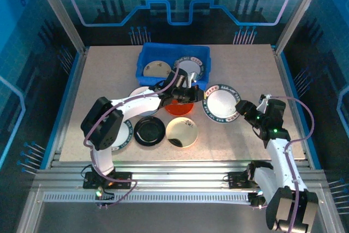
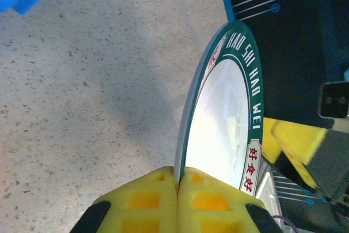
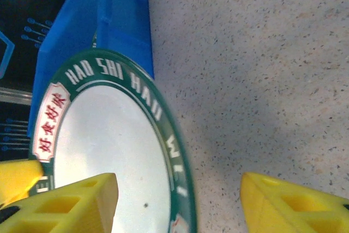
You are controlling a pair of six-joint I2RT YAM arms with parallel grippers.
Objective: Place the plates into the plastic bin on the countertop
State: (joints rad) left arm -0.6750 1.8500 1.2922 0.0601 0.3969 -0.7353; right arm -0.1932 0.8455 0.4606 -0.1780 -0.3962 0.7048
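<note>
**Left gripper** (image 2: 178, 181): the yellow fingers are pressed together on the rim of the green-rimmed plate (image 2: 223, 118). It is a thin edge pinch, with the dish running straight out from the fingertips. A dish this flat and wide offers little else to take hold of, which I judge explains the grip at the rim. A shadow lies on the countertop (image 2: 82, 107) beside the plate, so the pinched side appears tipped up off the surface. Whether the far side rests down, I cannot tell.

**Right gripper** (image 3: 179, 181): the fingers are spread wide. The opposite rim of the same plate lies between them, unclamped. It is closing on the rim to take hold of it (a second hold or a handover is plausible).

**Location of the plate:** seen from above, it sits just beside the orange-red plate (image 1: 179, 107), close to the near right corner of the plastic bin (image 1: 143, 61) and outside it.

**Bin contents:** a beige plate (image 1: 156, 68) and a patterned-rim plate (image 1: 190, 68) are already inside. Floor space looks tight, so the next dish will probably have to overlap one of them.

**Outstanding:** a black plate (image 1: 149, 131) and a cream plate (image 1: 181, 132) lie nearer the arm bases, not yet binned.

**Risk noted:** a narrow pinch on a glazed rim may slip when the plate is swung over the bin wall.
</note>
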